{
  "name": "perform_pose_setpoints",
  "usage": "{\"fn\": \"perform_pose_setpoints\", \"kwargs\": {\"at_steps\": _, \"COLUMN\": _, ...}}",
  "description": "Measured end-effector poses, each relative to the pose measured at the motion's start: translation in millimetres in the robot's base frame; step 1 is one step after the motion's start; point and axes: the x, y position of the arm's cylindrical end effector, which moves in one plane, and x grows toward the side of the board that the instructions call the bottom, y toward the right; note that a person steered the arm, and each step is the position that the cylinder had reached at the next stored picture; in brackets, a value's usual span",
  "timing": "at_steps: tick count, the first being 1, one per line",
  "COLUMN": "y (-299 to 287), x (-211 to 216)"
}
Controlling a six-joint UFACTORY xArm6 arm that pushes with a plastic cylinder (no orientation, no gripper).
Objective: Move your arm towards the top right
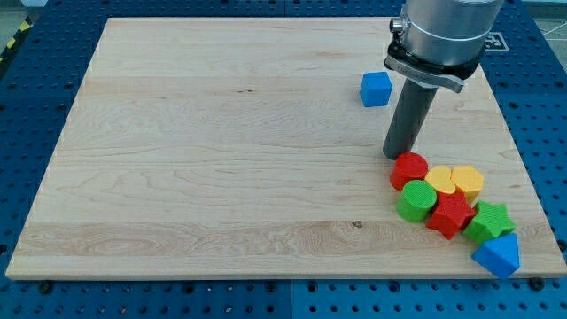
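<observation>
My tip (397,156) rests on the wooden board (221,151) at the view's right, just above and left of a red round block (409,168). A blue cube (376,89) sits alone above and left of the tip. Below the tip lies a cluster: a green round block (415,201), a yellow block (442,182), a yellow heart-like block (468,181), a red star block (450,215), a green star block (491,221) and a blue triangular block (498,255).
The board lies on a blue perforated table (27,106). The arm's grey body (440,35) hangs over the board's top right corner. The cluster sits close to the board's bottom right corner.
</observation>
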Motion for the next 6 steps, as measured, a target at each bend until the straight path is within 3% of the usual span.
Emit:
{"fn": "perform_pose_setpoints", "kwargs": {"at_steps": 1, "y": 10, "x": 1}}
{"fn": "perform_pose_setpoints", "kwargs": {"at_steps": 2, "y": 16, "x": -30}}
{"fn": "perform_pose_setpoints", "kwargs": {"at_steps": 4, "y": 45, "x": -178}}
{"fn": "perform_pose_setpoints", "kwargs": {"at_steps": 5, "y": 38, "x": -202}}
{"fn": "perform_pose_setpoints", "kwargs": {"at_steps": 6, "y": -10, "x": -196}}
